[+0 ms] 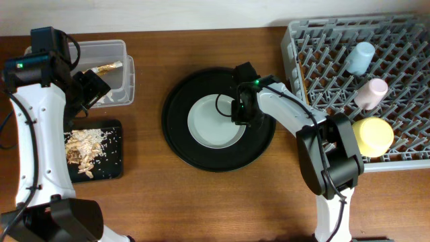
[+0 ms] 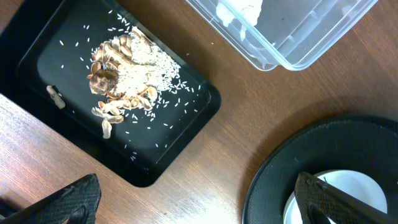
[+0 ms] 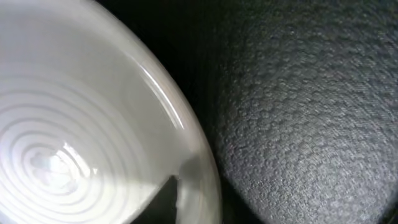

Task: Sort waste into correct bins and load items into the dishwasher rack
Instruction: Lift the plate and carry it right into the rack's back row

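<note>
The pale grey plate [image 1: 211,124] lies in the round black tray [image 1: 181,138]. My right gripper [image 1: 239,109] is shut on the plate's right rim. In the right wrist view a finger sits tight against the rim between my jaws [image 3: 199,205] and the plate [image 3: 62,124] fills the left. My left gripper [image 1: 91,87] hangs open and empty over the table [image 2: 199,208]. The clear tub [image 1: 115,50] holds the gold-brown wrapper [image 1: 107,67] and white paper [image 2: 239,9]. The shallow black tray [image 1: 114,168] holds the food scraps [image 1: 84,149]. The grey rack [image 1: 316,60] holds the blue cup [image 1: 361,57], pink cup [image 1: 371,93] and yellow bowl [image 1: 373,134].
The left wrist view shows the shallow black tray [image 2: 193,124] with scraps [image 2: 124,71], the tub corner [image 2: 292,50] and the round tray's edge [image 2: 280,168]. Bare wood lies between the trays. The rack stands at the table's back right.
</note>
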`<control>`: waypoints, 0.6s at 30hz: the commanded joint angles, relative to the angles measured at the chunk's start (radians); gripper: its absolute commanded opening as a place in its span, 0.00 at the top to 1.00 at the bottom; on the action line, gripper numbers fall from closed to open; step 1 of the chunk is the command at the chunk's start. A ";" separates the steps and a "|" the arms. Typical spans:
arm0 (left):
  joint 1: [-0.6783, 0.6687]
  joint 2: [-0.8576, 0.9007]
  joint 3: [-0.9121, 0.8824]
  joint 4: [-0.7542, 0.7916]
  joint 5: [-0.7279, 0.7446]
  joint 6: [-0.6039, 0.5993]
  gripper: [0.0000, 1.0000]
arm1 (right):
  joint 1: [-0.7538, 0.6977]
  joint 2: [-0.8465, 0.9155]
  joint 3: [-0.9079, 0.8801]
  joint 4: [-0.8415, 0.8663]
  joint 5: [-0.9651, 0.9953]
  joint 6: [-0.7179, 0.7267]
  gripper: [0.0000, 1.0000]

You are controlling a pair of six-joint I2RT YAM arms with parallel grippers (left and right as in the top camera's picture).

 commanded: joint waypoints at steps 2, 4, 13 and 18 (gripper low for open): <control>0.005 0.002 -0.001 -0.001 -0.001 0.001 0.01 | -0.002 0.009 -0.005 -0.019 0.010 0.004 0.94; 0.005 0.002 -0.001 -0.001 -0.001 0.002 0.01 | -0.019 0.001 0.028 -0.063 0.010 0.003 0.96; 0.005 0.002 -0.001 -0.001 -0.001 0.001 0.01 | -0.203 -0.076 0.464 -0.436 0.076 -0.087 0.96; 0.005 0.002 -0.001 -0.001 -0.001 0.001 0.01 | -0.335 -0.079 0.739 -0.617 0.285 -0.085 0.96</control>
